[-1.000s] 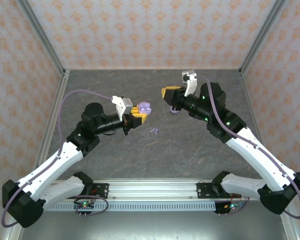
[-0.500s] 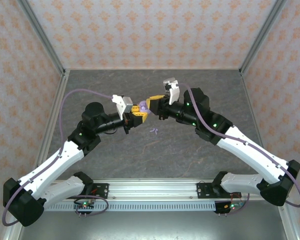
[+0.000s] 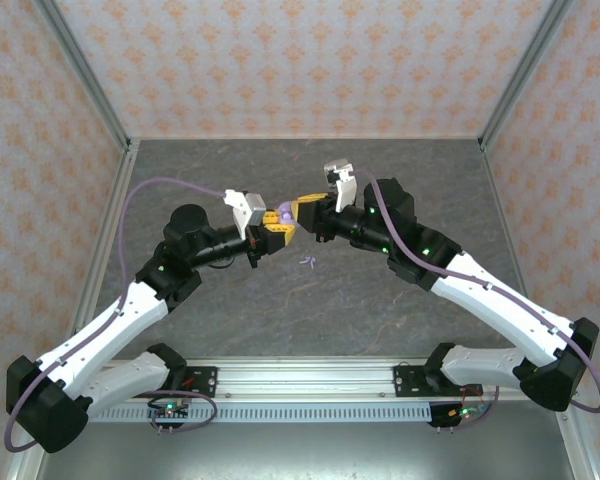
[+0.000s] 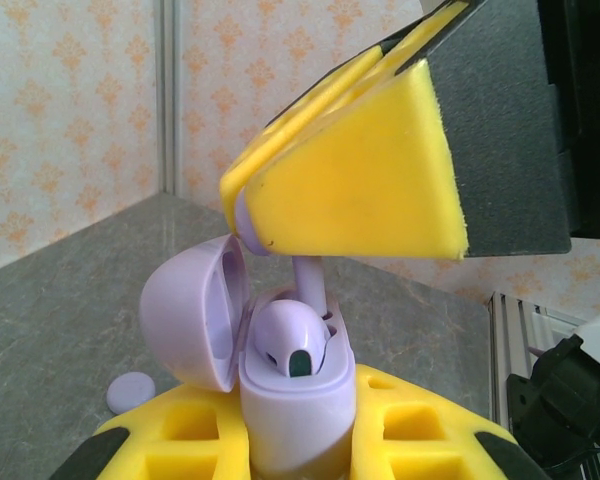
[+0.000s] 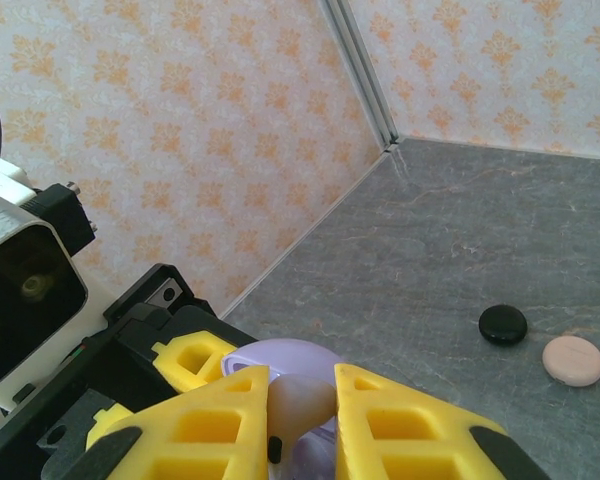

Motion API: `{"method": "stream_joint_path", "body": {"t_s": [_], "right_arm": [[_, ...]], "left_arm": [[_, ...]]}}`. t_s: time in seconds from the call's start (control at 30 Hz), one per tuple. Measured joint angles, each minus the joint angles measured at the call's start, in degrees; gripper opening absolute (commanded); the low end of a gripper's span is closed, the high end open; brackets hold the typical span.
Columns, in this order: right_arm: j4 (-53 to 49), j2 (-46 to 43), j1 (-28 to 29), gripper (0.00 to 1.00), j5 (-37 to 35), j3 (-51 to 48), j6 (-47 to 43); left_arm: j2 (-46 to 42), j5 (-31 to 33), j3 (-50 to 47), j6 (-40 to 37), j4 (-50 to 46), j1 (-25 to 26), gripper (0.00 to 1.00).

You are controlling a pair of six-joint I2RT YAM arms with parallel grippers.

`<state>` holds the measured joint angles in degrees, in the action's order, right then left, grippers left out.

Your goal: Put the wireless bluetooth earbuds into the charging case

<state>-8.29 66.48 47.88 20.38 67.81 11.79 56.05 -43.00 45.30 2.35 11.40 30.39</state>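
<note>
My left gripper [image 3: 273, 229] [image 4: 295, 435] is shut on the base of an open lilac charging case [image 4: 295, 400], its lid [image 4: 192, 312] swung to the left. One lilac earbud [image 4: 292, 340] sits in the case. My right gripper [image 3: 304, 210] [image 5: 300, 400] is shut on a second lilac earbud [image 5: 302, 395], right above the case. Its stem [image 4: 311, 282] reaches down into the case mouth behind the seated bud. A tiny bent lilac thing [image 3: 307, 263] lies on the table just in front of both grippers.
A lilac disc [image 4: 130, 390] lies on the grey table beyond the case. A black disc [image 5: 503, 324] and a pink disc [image 5: 572, 360] lie on the table too. Patterned walls and metal posts [image 3: 88, 80] close in the table.
My right gripper has swung left from the back middle of the table, carrying the earbud, and now hovers at the case in the left gripper. The left arm has stayed still.
</note>
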Motion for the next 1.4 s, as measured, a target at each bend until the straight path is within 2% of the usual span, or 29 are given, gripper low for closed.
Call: {"method": "stream_joint_path", "body": {"t_s": [0.4,0.6,0.9,1.07,1.23,1.4], "right_arm": [[0.15,0.42,0.0,0.18,0.66,-0.11,-0.04],[-0.26,0.66,0.0,0.23,0.83,-0.11,-0.5],[-3.91,0.68,0.11,0.51,1.05,1.99,-2.1],[-6.75,0.52,-0.44,0.63,0.59,5.7,-3.76],[-8.9,-1.38,-5.27,0.77,1.62,6.56,-3.96],[-8.35,-3.5,-12.59,0.91,8.04,3.63,-1.31]], "left_arm": [[0.0,0.5,0.0,0.76,0.0,0.0,0.0],[0.0,0.72,-0.02,0.83,0.0,0.0,0.0],[-0.02,1.42,-0.04,0.81,0.0,0.0,0.0],[-0.04,1.49,-0.04,0.81,0.0,0.0,0.0],[-0.22,1.49,-0.04,0.81,0.0,0.0,0.0],[-0.92,1.49,-0.04,0.81,0.0,0.0,0.0]]}}
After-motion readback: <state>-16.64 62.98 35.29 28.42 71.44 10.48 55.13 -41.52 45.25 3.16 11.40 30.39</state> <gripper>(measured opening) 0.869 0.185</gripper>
